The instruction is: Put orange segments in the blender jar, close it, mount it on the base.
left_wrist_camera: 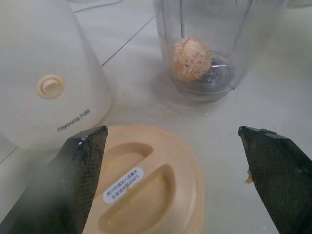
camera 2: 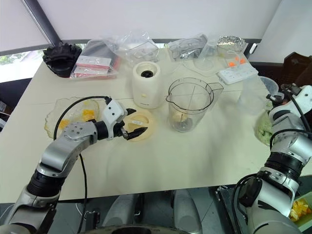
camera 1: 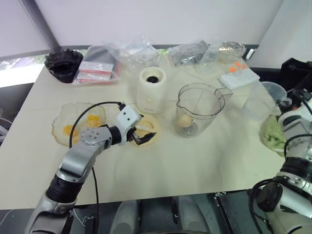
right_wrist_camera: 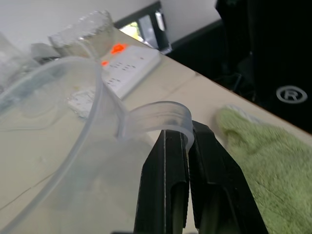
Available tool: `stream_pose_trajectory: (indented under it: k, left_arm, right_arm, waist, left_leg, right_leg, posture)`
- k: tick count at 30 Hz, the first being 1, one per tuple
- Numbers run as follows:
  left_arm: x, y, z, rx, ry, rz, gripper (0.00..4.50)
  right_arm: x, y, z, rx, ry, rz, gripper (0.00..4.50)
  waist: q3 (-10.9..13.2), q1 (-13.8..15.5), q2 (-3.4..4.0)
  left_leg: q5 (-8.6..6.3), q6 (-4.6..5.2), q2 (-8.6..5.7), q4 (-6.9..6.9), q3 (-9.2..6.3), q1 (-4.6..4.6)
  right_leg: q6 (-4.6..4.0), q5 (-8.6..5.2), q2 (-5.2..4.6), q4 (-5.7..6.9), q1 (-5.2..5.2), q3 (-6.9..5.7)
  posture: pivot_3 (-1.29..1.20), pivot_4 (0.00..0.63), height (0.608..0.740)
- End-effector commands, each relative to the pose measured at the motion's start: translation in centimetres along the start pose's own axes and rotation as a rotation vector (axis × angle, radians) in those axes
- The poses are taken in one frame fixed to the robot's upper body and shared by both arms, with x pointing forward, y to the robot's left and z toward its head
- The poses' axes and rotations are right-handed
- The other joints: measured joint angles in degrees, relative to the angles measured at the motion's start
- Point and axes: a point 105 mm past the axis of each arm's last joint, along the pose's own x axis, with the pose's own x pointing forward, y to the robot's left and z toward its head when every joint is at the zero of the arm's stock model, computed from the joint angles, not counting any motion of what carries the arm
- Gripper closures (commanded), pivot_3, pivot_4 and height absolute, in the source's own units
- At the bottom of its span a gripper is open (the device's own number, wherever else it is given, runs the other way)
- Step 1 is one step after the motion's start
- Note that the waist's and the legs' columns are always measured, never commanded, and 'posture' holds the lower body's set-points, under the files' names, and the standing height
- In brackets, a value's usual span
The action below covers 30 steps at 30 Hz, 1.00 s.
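We see the base [camera 2: 146, 83] standing mid-counter [camera 2: 161, 161], the blender jar [camera 2: 190, 105] at its three o'clock, one orange segment [left_wrist_camera: 191, 58] inside. At the base's six o'clock lies the lid [camera 2: 141, 124]. At nine o'clock from the lid sits the scalloped dish [camera 2: 61, 119] with more segments. At the jar's two o'clock, the power strip [camera 2: 236, 73].

The near half of the table [camera 2: 195, 161] lies bare, giving open passage in front of the blender jar [camera 2: 190, 105]. The jar's mouth is uncovered, so access from above is free. On its left the base [camera 2: 147, 84] stands close, with only a narrow gap between them. The lid [camera 2: 141, 124] lies flat before the base. Bags [camera 2: 131, 46] and a power strip [camera 2: 237, 73] crowd the far edge.
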Motion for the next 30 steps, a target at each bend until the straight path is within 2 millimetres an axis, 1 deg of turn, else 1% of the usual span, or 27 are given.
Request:
stream_pose_trajectory:
  k: [1,3,9,16,17,18,20,24,25,27,30]
  left_arm:
    - [-0.4,-0.1,1.1,0.029,-0.033,0.012,0.00]
    - [-0.4,-0.2,1.1,0.025,-0.033,0.013,0.00]
    - [-0.5,-0.6,1.1,0.016,-0.031,0.010,0.00]
    - [-0.5,-0.6,1.1,0.015,-0.027,0.011,0.00]
    - [-0.5,-0.6,1.1,0.015,-0.027,0.011,0.00]
    - [-0.5,-0.6,1.1,0.015,-0.028,0.011,0.00]
    - [-0.4,-0.7,1.2,0.008,-0.032,0.009,0.00]
    - [-0.3,-0.7,1.2,0.001,-0.038,0.006,0.00]
    - [-0.3,-0.7,1.2,0.001,-0.038,0.005,0.00]
    - [-0.3,-0.7,1.3,0.003,-0.039,0.004,0.00]
    - [-0.3,-0.7,1.3,0.003,-0.040,0.003,0.00]
  right_arm:
    - [0.3,-0.7,2.0,0.045,-0.105,-0.021,4.42]
    - [0.7,-1.1,1.6,0.066,-0.103,-0.034,4.42]
    - [1.7,-2.5,-0.8,0.177,-0.060,-0.100,4.42]
    - [1.8,-2.9,-2.0,0.180,-0.042,-0.105,4.42]
    - [1.7,-3.1,-2.1,0.179,-0.041,-0.107,3.84]
    - [1.7,-3.2,-2.1,0.171,-0.040,-0.109,3.62]
    - [1.5,-3.5,-1.9,0.153,-0.045,-0.113,2.66]
    - [0.8,-3.8,-1.7,0.097,-0.052,-0.105,0.46]
    - [0.6,-3.9,-1.7,0.087,-0.051,-0.102,0.04]
    - [0.1,-4.0,-1.6,0.063,-0.052,-0.094,0.04]
    - [-1.5,-4.4,-1.4,0.022,-0.046,-0.075,0.04]
  waist:
    - [0.00,0.00,0.00]
    - [0.00,-0.02,0.00]
    - [0.00,-0.11,0.00]
    - [0.00,-0.58,0.00]
    - [0.00,-0.65,0.00]
    - [0.00,-0.73,0.00]
    - [0.00,-0.86,-0.01]
    - [0.00,-1.15,0.00]
    - [0.00,-1.22,0.00]
    - [0.00,-1.25,0.00]
    - [-0.01,-1.22,0.01]
  left_leg:
    - [0.00,0.00,0.00,0.00,0.00,0.00]
    - [0.00,0.00,0.00,0.00,0.00,0.00]
    - [0.00,0.00,0.00,-0.01,0.00,0.01]
    - [0.00,0.00,0.00,-0.01,0.00,0.02]
    - [0.00,0.00,0.00,-0.01,0.00,0.02]
    - [0.00,0.00,0.00,-0.01,0.00,0.02]
    - [0.00,0.00,0.00,-0.02,0.00,0.02]
    - [0.00,0.00,0.00,-0.02,-0.01,0.02]
    - [0.00,0.00,0.00,-0.02,-0.01,0.02]
    - [0.00,0.00,0.00,-0.02,-0.01,0.03]
    - [0.00,0.00,0.01,-0.02,-0.02,0.04]
  right_leg:
    - [0.00,0.00,0.00,0.00,0.00,0.00]
    - [0.00,0.00,0.01,0.00,0.00,0.01]
    - [0.00,0.00,0.04,0.00,0.00,0.04]
    - [0.00,0.00,0.07,0.00,0.02,0.07]
    - [0.00,0.00,0.06,0.00,0.02,0.08]
    - [0.00,0.00,0.06,-0.01,0.02,0.09]
    - [0.00,0.00,0.07,-0.01,0.02,0.09]
    - [0.01,-0.01,0.07,0.00,0.02,0.09]
    - [0.01,-0.01,0.07,0.00,0.02,0.09]
    - [0.01,-0.01,0.07,0.00,0.02,0.10]
    - [0.01,-0.01,0.08,0.01,0.02,0.10]
  posture:
    - [0.00,0.150,0.740]
    - [0.00,0.150,0.740]
    - [0.00,0.150,0.740]
    - [0.00,0.150,0.740]
    - [0.00,0.150,0.740]
    - [0.00,0.150,0.740]
    - [0.00,0.150,0.740]
    - [0.00,0.150,0.740]
    - [0.00,0.150,0.740]
    - [0.00,0.150,0.740]
    - [0.00,0.150,0.740]
